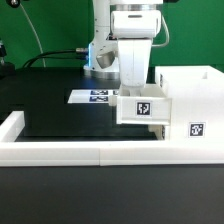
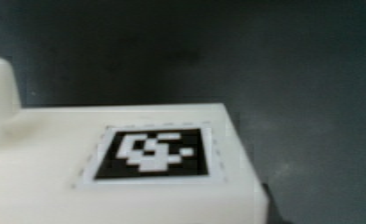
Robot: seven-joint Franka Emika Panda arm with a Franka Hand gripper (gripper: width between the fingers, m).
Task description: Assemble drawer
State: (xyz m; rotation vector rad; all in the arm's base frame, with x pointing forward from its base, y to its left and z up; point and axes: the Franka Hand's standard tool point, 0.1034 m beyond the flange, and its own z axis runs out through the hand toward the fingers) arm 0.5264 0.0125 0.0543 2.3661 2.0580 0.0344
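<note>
A black table [image 1: 60, 105] fills the middle of the exterior view, bordered along its near edge by a long low white wall [image 1: 70, 152], with a green backdrop and some cables behind. Flat on the table toward the back lies the marker board [image 1: 95, 97], thin and white, with its tags facing up. On the exterior view's right stands the drawer housing [image 1: 195, 105], a tall white box carrying a square black-and-white tag on its near face low down. Just beside the housing, on its side toward the exterior view's left and apparently touching it, sits a small white tray [image 1: 142, 108] with a tag on its near face; whether it is partly slid into the housing or only pressed against it cannot be told. The white arm [image 1: 130, 45] comes down from above directly over this tray, and the pincer [image 1: 138, 88] is at the tray's top edge, hidden behind the arm's own body and the tray, so whether its jaws are apart or closed, or gripping the tray, cannot be told. The wrist view is blurred: it shows a white surface with a square tag [image 2: 155, 152] close below the camera, the dark table beyond it, and a pale rounded shape at one edge that cannot be identified.
</note>
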